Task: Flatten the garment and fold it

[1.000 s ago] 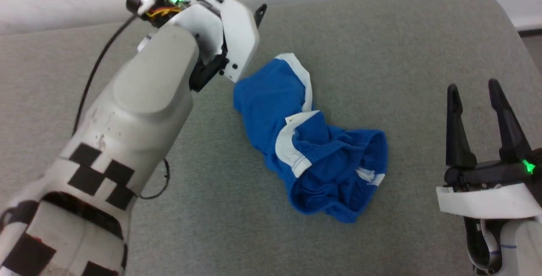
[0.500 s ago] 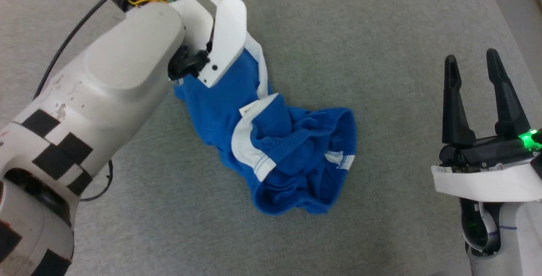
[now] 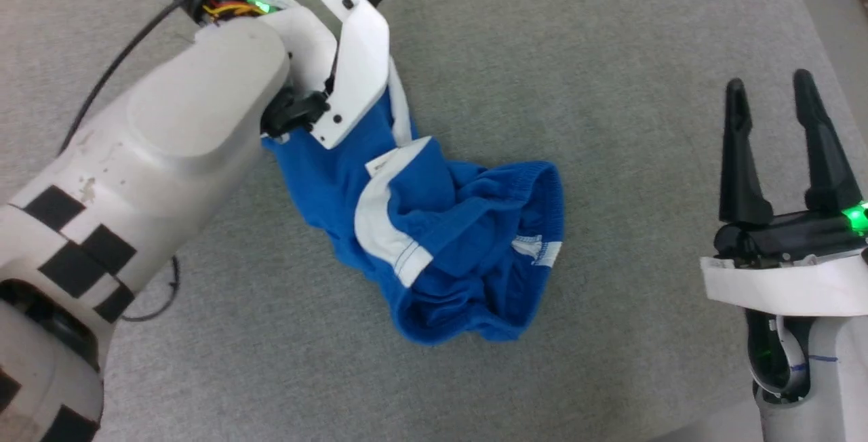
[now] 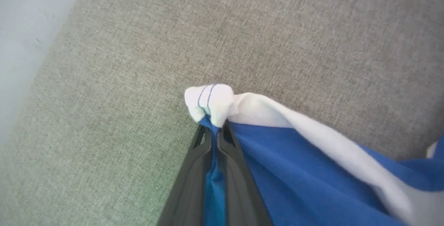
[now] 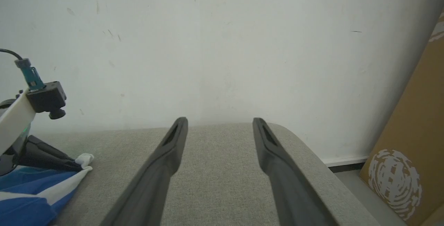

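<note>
The blue shorts (image 3: pixel 441 232) lie crumpled on the grey padded table (image 3: pixel 610 89), white trim and a small white label facing up. My left gripper (image 4: pixel 215 129) is shut on the garment (image 4: pixel 295 170) at a white-trimmed corner, which bunches just past the fingertips. In the head view the left wrist covers that corner at the shorts' far end. From the right wrist view the left gripper (image 5: pixel 78 165) pinches the white corner of the shorts (image 5: pixel 31 198) low at the left. My right gripper (image 3: pixel 773 99) stands open with nothing between its fingers, well to the right of the shorts; it also reads open as the right gripper (image 5: pixel 219 122).
The table's right edge (image 5: pixel 312 156) curves round near my right gripper, with a white wall (image 5: pixel 222 45) behind. A brown cardboard box (image 5: pixel 412 149) leans on the floor past that edge. A black cable (image 3: pixel 102 89) trails along my left arm.
The camera has tilted down, so the whole scene shifted. My left gripper came down over the shorts' far white-trimmed corner and now covers it; the right gripper stays open.
</note>
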Robot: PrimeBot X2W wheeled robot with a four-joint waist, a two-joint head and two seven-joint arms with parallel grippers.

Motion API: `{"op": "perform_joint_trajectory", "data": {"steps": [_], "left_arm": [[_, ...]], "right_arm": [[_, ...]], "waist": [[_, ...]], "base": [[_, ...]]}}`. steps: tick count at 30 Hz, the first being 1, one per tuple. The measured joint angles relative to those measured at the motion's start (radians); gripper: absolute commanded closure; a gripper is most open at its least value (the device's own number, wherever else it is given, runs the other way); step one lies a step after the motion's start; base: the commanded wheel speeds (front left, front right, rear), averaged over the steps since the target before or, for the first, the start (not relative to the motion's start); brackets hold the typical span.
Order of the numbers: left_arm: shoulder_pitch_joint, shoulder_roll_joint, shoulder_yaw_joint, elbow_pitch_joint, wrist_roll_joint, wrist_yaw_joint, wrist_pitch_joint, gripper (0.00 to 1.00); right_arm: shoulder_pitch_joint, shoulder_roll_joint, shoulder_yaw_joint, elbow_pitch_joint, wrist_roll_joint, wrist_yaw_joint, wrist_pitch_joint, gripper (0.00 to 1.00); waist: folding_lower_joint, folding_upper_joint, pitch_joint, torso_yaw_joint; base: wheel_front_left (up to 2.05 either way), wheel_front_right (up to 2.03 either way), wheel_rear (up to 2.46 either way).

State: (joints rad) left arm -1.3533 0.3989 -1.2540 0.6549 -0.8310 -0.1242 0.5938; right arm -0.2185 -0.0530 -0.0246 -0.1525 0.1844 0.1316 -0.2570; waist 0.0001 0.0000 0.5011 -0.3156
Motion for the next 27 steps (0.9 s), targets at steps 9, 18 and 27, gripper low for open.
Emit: {"op": "perform_joint_trajectory", "data": {"steps": [9, 18, 27], "left_arm": [[0.044, 0.059, -0.009, -0.047, -0.044, 0.000, -0.332, 1.00], [0.279, 0.242, 0.047, -0.152, -0.101, 0.085, -0.548, 1.00], [0.626, 0.352, 0.054, -0.225, -0.230, 0.214, -0.636, 1.00]], "right_arm": [[0.049, 0.000, -0.016, 0.004, -0.055, 0.000, 0.000, 0.00], [0.108, 0.000, -0.029, 0.008, -0.083, 0.000, 0.000, 0.00], [0.129, 0.001, -0.018, 0.016, -0.091, 0.000, 0.000, 0.00]], "waist": [[0.0000, 0.0000, -0.062, 0.088], [-0.0002, 0.0000, -0.164, 0.228], [-0.0003, 0.0000, -0.254, 0.323]], "base": [[0.00, 0.00, 0.00], [0.00, 0.00, 0.00], [0.00, 0.00, 0.00]]}}
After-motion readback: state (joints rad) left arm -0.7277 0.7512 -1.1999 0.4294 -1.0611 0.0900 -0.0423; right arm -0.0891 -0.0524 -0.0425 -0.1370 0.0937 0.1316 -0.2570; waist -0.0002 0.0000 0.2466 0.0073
